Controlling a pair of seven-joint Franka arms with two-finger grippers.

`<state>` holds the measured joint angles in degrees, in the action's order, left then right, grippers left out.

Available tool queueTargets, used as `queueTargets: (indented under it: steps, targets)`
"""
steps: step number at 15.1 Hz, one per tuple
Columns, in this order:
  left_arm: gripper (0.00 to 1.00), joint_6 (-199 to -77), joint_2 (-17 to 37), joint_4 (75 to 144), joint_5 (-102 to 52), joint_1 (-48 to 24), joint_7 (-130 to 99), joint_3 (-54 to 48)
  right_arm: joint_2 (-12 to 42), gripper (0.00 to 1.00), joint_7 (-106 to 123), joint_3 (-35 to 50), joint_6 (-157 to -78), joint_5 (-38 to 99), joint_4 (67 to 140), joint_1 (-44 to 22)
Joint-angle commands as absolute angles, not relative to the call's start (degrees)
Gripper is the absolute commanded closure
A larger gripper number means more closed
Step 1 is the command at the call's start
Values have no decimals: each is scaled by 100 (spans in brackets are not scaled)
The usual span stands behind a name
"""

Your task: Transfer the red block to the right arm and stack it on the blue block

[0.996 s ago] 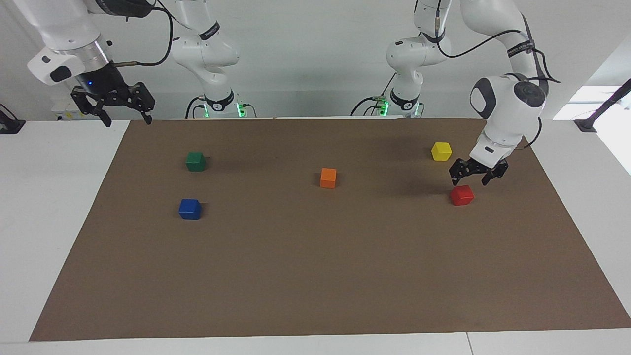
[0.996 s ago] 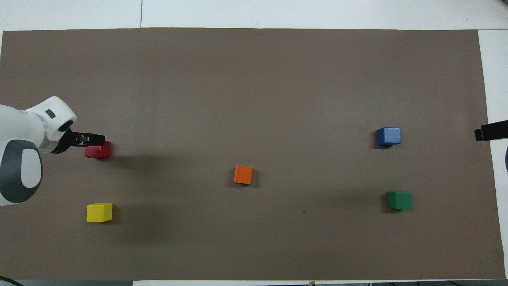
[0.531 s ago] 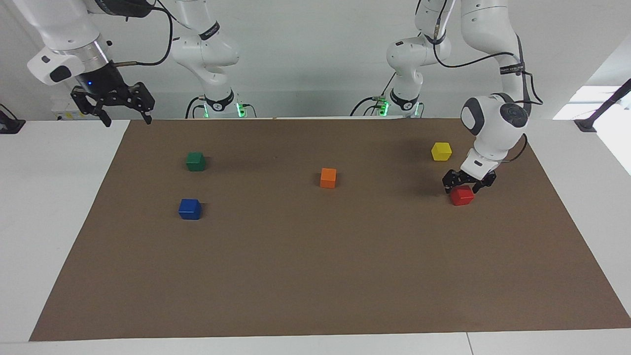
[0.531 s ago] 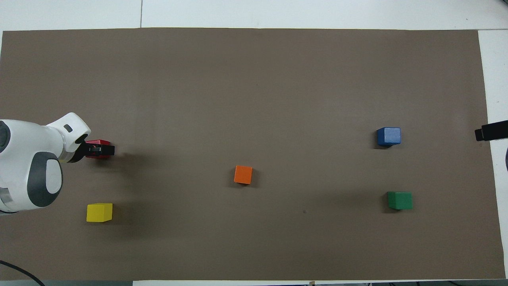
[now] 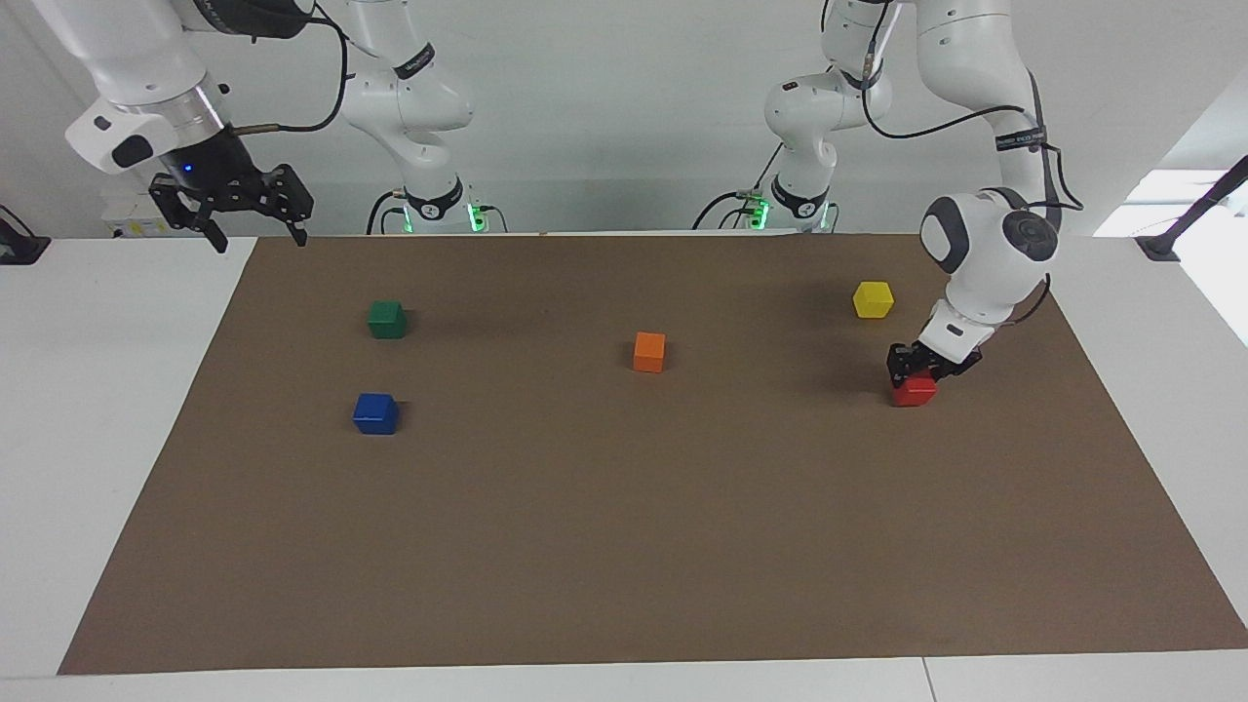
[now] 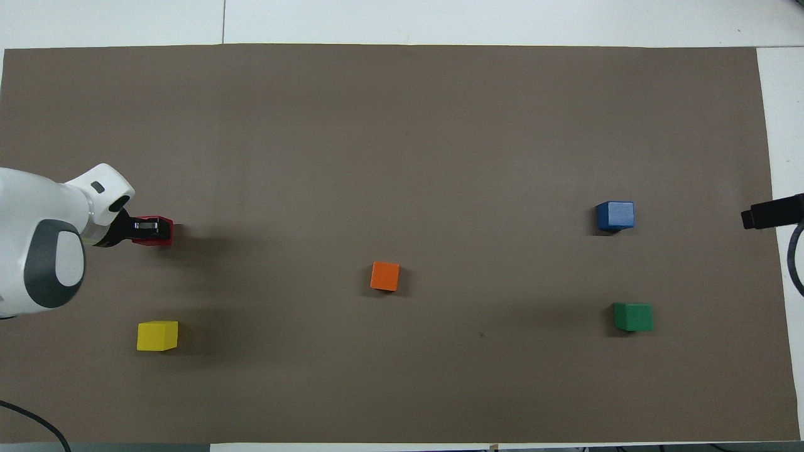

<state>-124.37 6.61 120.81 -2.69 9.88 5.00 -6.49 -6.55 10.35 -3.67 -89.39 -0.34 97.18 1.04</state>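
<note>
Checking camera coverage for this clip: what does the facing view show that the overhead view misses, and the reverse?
Only the facing view shows the whole right claw, open and raised over the table's edge, and both arm bases. Only the overhead view shows the top of the left claw; of the right one it catches just a tip. Both show the left claw shut on the red block, and the blue block sitting free.

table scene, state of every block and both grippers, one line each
red block: on the mat, gripped by the left gripper
left gripper: down at the mat, shut on the red block
right gripper: raised over the table edge at its own end, open, empty, starting to move in
blue block: on the mat, nothing stacked on it
green block: on the mat, free
orange block: on the mat, free
yellow block: on the mat, free
</note>
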Motion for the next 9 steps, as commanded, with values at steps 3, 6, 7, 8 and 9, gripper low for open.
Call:
queueTargets:
  steps: [3,6,7,8,9]
  targets:
    - [100,-9829,257,10433,-1034,810,-1164,-808,-896,0,1195,-325,-9422,1183,10581,175]
    - [100,-9240,-464,10468,-1327,91,-2710,-905,-905,0,1554,-334,-9605,2676,10993,500]
    - [100,-9168,-535,10442,-1353,-208,-3386,-914,-923,0,1756,-334,-9754,3011,11169,571]
    - [100,-9184,-588,10441,-1458,-481,-4071,-923,-932,0,1941,-334,-9799,3389,11328,650]
    - [100,-9211,-606,10441,-1650,-744,-4748,-923,-932,0,2177,-343,-9817,3915,11512,746]
